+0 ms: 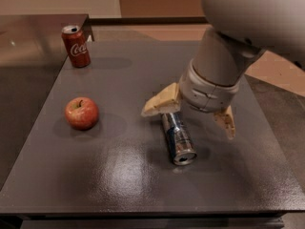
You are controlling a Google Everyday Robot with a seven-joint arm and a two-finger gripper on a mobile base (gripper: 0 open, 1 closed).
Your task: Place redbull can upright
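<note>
The redbull can [179,138], slim, silver with blue panels, lies on its side on the dark grey table [119,175], its silver end facing the front edge. My gripper [188,119] hangs over the can's far end, open, with one tan finger [161,101] to the can's left and the other tan finger [226,122] to its right. The fingers straddle the can without closing on it. The left finger hides the can's far end.
A red apple [82,113] sits at the table's left. A red Coca-Cola can [76,46] stands upright at the far left corner. A second dark surface lies to the left, and the floor shows at the right.
</note>
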